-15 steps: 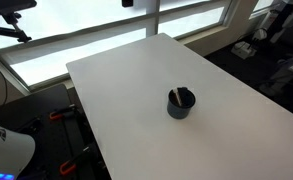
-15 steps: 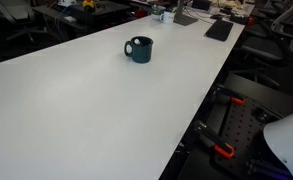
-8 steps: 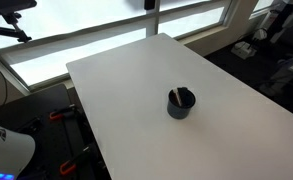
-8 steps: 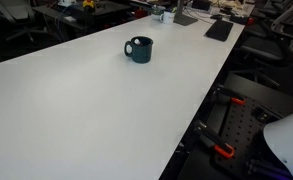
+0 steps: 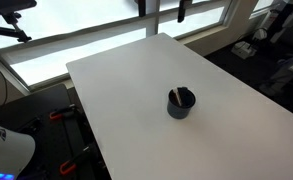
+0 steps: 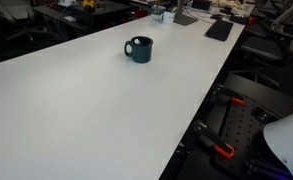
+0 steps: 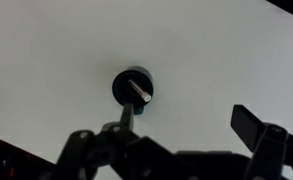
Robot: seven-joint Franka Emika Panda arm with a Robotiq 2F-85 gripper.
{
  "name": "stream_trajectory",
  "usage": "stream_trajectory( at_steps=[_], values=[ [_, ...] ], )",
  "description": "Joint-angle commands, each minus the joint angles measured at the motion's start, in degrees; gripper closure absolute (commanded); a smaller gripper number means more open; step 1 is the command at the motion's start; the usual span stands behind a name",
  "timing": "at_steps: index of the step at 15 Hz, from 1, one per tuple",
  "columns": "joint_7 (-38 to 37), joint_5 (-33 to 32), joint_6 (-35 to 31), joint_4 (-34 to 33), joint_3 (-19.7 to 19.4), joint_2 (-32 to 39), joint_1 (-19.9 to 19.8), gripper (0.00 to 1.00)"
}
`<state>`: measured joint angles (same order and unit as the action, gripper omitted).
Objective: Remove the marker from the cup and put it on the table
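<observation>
**Gripper held apart from the cup, marker standing inside it**

Wrist view. The gripper [image 7: 186, 120] enters from the lower edge. Its two dark fingers [image 7: 251, 122] are spread wide, with only bare tabletop showing between them. Beyond them the cup [image 7: 133, 88] is seen from straight above, standing on the white table [image 7: 46, 50]. The cup lies off the gripper's midline: one fingertip overlaps the cup's lower rim in the picture, and the other is well apart from it. The marker [image 7: 138, 89] shows as a pale stick slanting across the cup's round opening, inside the rim.

Exterior views. In an exterior view the cup [image 5: 181, 104] stands upright on the table [image 5: 116, 90], away from every edge. The marker [image 5: 173, 96] leans in it, its upper end against the rim. The gripper [image 5: 160, 8] shows only as two parted dark fingertips at the top edge of the frame. It is well apart from the cup and touches neither cup nor marker. Windows [image 5: 76, 35] run behind the table.

In an exterior view from the opposite end, the cup [image 6: 139, 49] sits toward the far part of the table [image 6: 76, 110], with its handle [image 6: 128, 47] turned sideways. The marker's pale tip shows at the rim here. A flat black object [image 6: 218, 30] lies farther back, near the table's far end.
</observation>
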<state>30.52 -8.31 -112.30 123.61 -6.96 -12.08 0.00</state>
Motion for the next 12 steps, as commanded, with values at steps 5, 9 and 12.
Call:
stream_trajectory(
  at_steps=[5,9,12],
  values=[
    [25.6,4.06,-14.29,-4.87,-2.13,11.5,-2.81,0.01],
    [40.22,16.15,-12.57,-9.12,-1.06,19.55,-5.27,0.0],
    [39.5,15.87,-13.14,-7.27,-0.12,19.18,-6.39,0.0]
  ],
)
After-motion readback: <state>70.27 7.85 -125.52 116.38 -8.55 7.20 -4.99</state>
